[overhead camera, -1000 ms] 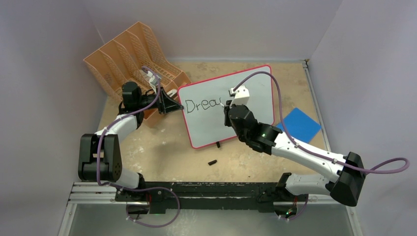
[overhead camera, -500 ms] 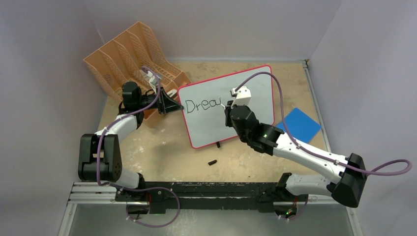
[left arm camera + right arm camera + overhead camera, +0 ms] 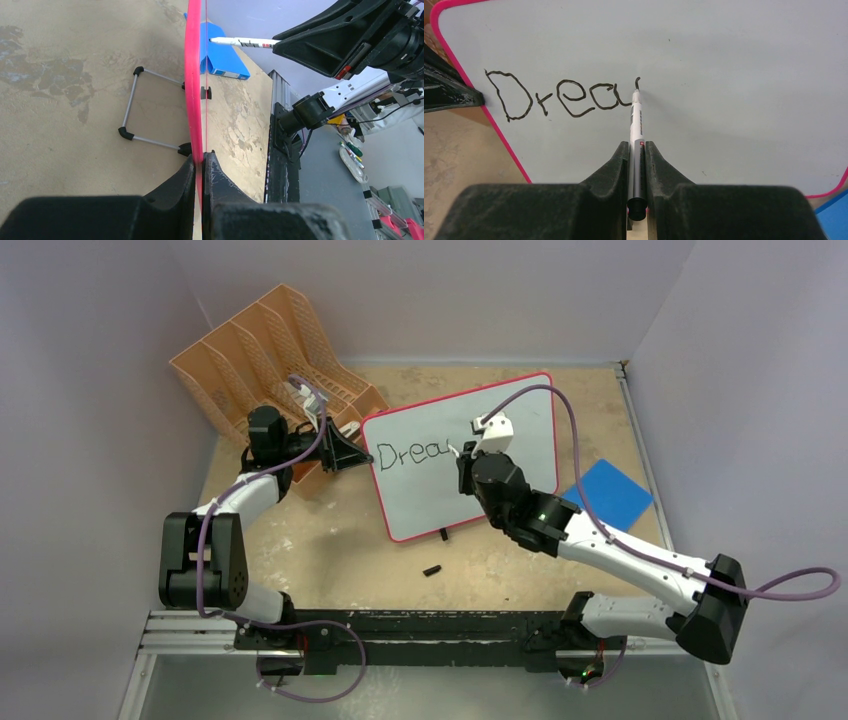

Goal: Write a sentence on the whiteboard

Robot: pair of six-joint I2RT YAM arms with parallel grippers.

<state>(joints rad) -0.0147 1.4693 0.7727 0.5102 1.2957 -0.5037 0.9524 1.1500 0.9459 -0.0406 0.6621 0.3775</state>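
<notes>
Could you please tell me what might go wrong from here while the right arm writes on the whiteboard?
1. The left gripper pinches only the edge of the whiteboard, so pressure from the marker further along could swing or flex the board.
2. The right gripper holds the marker well back from its tip, so it might tilt and distort the writing.

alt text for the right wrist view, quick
The right gripper holds a black-and-white marker, tip touching the white pink-framed whiteboard just past the black handwritten letters "Drea". The left gripper clamps the board's left edge.
</notes>
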